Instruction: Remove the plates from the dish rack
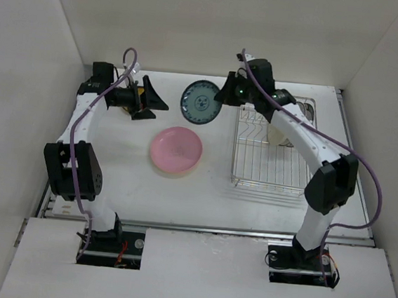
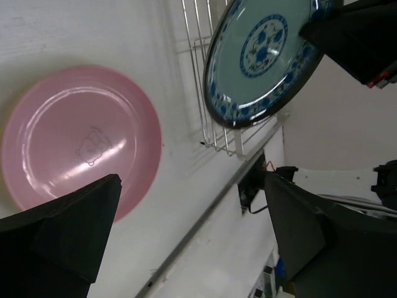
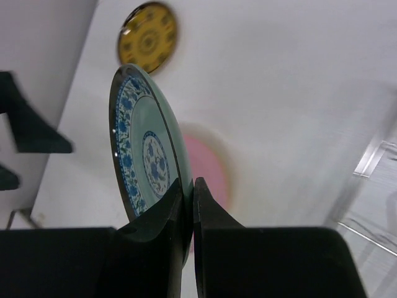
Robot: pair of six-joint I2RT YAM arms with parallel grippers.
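My right gripper (image 1: 224, 94) (image 3: 189, 183) is shut on the rim of the small teal-blue patterned plate (image 1: 201, 102) (image 3: 139, 146). It holds the plate face up above the table, left of the dish rack (image 1: 271, 156). The plate also shows in the left wrist view (image 2: 260, 56). The pink plate (image 1: 176, 150) (image 2: 80, 143) (image 3: 214, 167) lies flat on the table, and a cream rim shows under its near edge. My left gripper (image 1: 151, 99) (image 2: 192, 248) is open and empty, hovering at the back left and facing the teal plate. A small yellow patterned plate (image 3: 147, 37) lies on the table beyond it.
A white item (image 1: 279, 134) stands in the rack, partly hidden by my right arm. The rack's wires also show in the left wrist view (image 2: 205, 93). Walls close in the table at the back and on both sides.
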